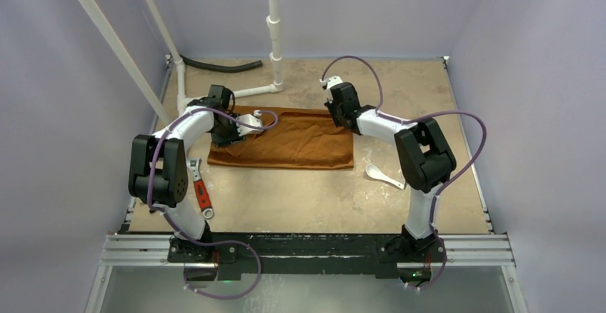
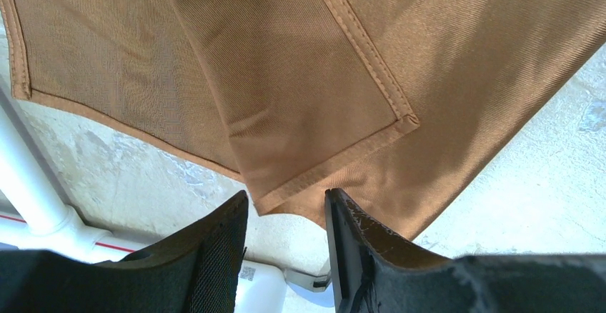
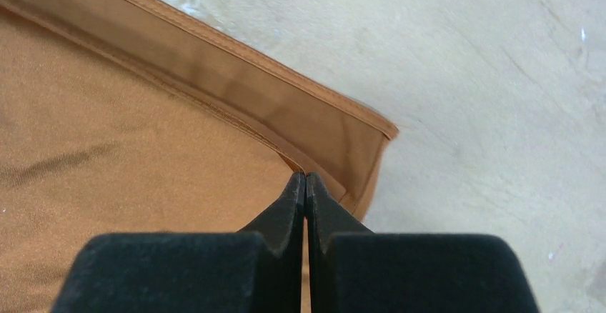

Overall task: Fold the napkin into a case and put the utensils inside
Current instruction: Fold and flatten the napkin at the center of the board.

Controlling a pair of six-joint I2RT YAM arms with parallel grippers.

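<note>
Black fingers of our right pincer (image 3: 306, 177) are squeezed shut at the napkin's edge.
We see the napkin (image 1: 300, 145) lying flat on the worktop (image 1: 321, 202), folded into a wide strip that runs from one pincer to the other. Our right pincer is clenched just where a folded flap meets the corner. We think it is nipping the cloth for the next fold, but we cannot see any cloth between the tips. Our left pincer (image 2: 286, 197) is released, and a hemmed corner sits just in front of its gap, ready to grab. The spoon (image 1: 382, 176) waits closer to us than the right pincer, near the cloth and not yet tucked in.
</note>
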